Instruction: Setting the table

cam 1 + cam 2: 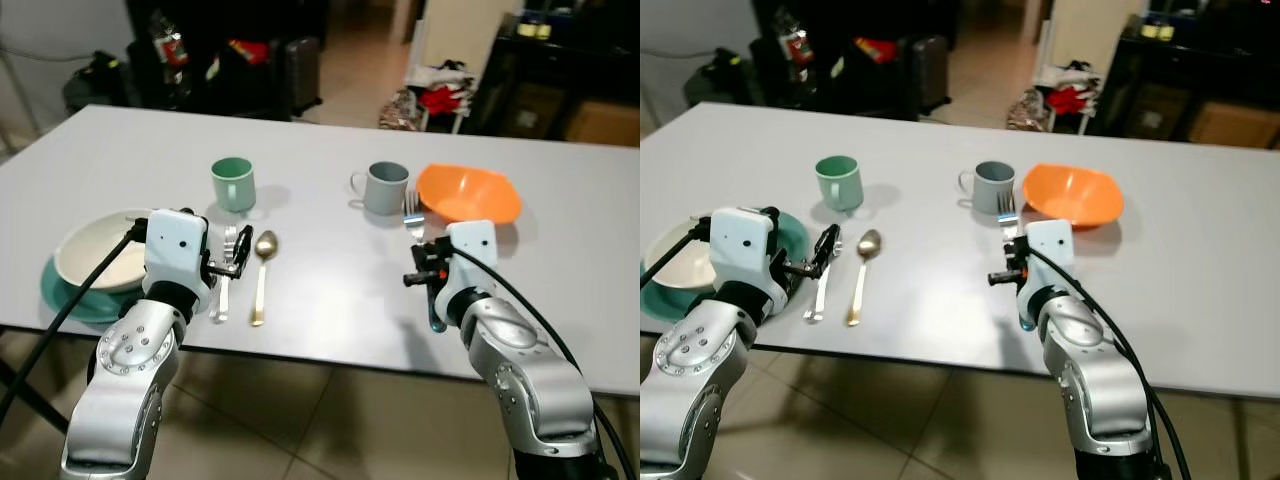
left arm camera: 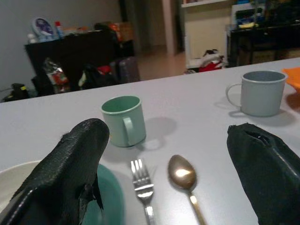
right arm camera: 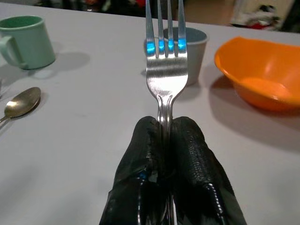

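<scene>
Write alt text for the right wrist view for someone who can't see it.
The right gripper is shut on a silver fork, tines pointing away over a white table. Beyond it stand a grey mug and an orange bowl, with a green mug and a gold spoon to one side.

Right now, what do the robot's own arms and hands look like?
Both arms are silver metal with rounded, dimpled joint housings, each ending in a white boxy wrist block. A black cable runs along each arm to the wrist. The left hand and the right hand each have two thick black fingers with a rough, slightly frayed rubbery skin.
</scene>
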You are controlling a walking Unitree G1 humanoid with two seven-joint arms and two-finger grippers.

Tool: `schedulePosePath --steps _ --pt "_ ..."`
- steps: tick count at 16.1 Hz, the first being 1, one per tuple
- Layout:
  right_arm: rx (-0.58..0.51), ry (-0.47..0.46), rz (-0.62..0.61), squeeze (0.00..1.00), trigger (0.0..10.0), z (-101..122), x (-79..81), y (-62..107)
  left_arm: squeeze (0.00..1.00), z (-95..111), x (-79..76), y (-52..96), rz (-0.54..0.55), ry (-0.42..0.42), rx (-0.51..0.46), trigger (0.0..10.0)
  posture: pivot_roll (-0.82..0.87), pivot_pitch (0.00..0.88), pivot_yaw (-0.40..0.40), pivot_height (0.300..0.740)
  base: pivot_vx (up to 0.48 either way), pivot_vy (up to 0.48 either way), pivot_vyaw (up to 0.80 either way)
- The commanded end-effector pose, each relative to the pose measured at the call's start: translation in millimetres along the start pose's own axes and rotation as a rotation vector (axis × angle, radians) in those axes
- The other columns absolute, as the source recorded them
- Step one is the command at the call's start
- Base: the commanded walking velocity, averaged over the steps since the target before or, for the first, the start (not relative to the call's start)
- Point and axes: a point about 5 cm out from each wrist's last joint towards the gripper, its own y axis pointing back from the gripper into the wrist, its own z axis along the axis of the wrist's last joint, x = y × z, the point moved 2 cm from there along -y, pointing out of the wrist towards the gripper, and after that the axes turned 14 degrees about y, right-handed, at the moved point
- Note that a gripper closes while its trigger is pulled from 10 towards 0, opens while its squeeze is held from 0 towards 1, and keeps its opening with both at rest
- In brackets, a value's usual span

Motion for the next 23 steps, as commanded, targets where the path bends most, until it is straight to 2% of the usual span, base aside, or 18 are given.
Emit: schedulePosePath --steps 1,4,9,13,15,17,19,21,23 --pt "-0.015 -0.007 -0.013 0.00 10.0 2.9 -0.9 -0.2 0.00 1.9 1.7 -1.8 0.000 -0.008 -0.003 10.0 -0.07 0.000 -0.005 0.740 0.000 0.480 -0.79" --pt "-0.014 -0.014 -0.018 0.00 10.0 2.8 -1.2 -0.2 0.00 3.5 2.3 -3.1 -0.004 -0.041 -0.006 10.0 -0.07 0.000 -0.001 0.740 0.000 0.105 -0.23" --pt "-0.008 0.015 0.009 0.00 10.0 6.2 0.0 -8.0 0.00 5.5 -0.2 -6.6 -0.027 -0.036 -0.008 10.0 -0.07 0.000 0.012 0.740 0.000 -0.340 0.00" --pt "0.058 0.045 0.020 0.00 10.0 5.7 -2.7 -28.5 0.00 7.5 -3.5 -5.7 -0.111 -0.059 0.002 10.0 -0.06 0.005 0.016 0.740 0.000 0.000 0.00" --pt "0.118 0.010 0.043 0.00 10.0 3.5 5.8 -55.8 0.00 7.4 2.5 -5.1 -0.154 -0.102 0.028 10.0 -0.04 0.007 0.018 0.740 0.000 0.000 0.00" --pt "0.120 0.023 0.062 0.00 10.0 7.9 11.7 -66.5 0.00 8.2 1.8 -3.7 -0.202 -0.119 0.041 10.0 -0.04 0.009 0.019 0.740 0.000 0.000 0.00" --pt "0.137 0.044 0.059 0.00 10.0 18.2 22.4 -84.8 0.00 7.2 0.9 1.2 -0.259 -0.148 0.071 10.0 -0.02 0.023 0.020 0.740 0.000 0.000 0.00" --pt "0.148 0.038 0.056 0.00 10.0 21.0 27.3 -93.9 0.00 6.5 0.7 3.8 -0.276 -0.155 0.083 10.0 -0.01 0.030 0.017 0.740 0.000 0.000 0.00" --pt "0.145 0.036 0.069 0.00 10.0 24.1 38.1 -106.9 0.00 2.1 -1.0 14.3 -0.316 -0.152 0.122 10.0 0.00 0.055 0.010 0.740 0.000 0.000 0.00"
